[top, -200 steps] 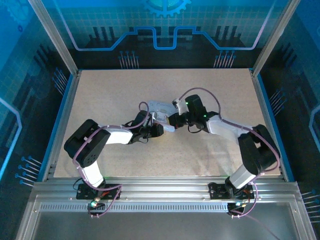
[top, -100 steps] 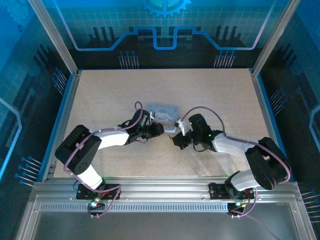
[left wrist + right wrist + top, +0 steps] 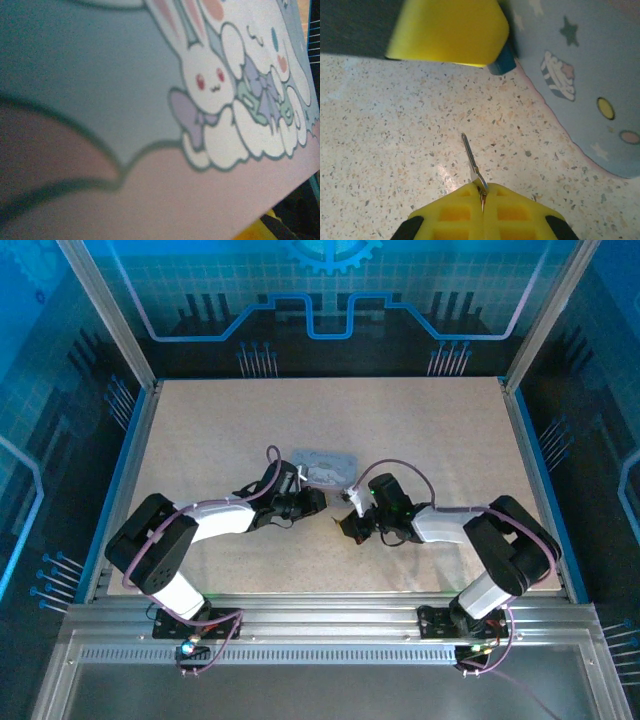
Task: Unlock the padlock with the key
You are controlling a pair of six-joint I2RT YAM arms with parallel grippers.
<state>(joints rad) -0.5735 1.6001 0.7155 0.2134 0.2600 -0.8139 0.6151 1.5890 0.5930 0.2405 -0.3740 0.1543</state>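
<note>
Pinching the key [image 3: 470, 159] in the right jaws, clenched tight with both yellow fingertips [image 3: 452, 216] pressed together and only a thin silvery blade poking out ahead. Holding that blade low over the speckled worktop [image 3: 380, 130], too close for telling whether touching or just above, and aiming it toward the tin [image 3: 580, 85] with a gap to its pinkish rim. Showing a small cupcake, a dark star and coloured dots on the tin's grey-blue surface. Resting a yellow left finger pad [image 3: 445, 27] right at the tin's near corner, opposite the key, with a small teal piece [image 3: 502, 61] tucked just under that pad and against the rim, too blurred for naming. Looking from the left wrist onto the lid at very close range, catching a white rabbit [image 3: 205, 80] with red eyes and a lilac bow among pale cloud shapes, everything soft and out of focus. Leaving the left jaws unreadable: released or grasping the tin, impossible to say. From above, stretching the left arm [image 3: 215, 515] and the right arm [image 3: 440, 525] low toward each other at the middle of the worktop, wrists nearly meeting just in front of the tin, with the tin lying flat just beyond them and well apart from the blue side rails [image 3: 122, 480]
</note>
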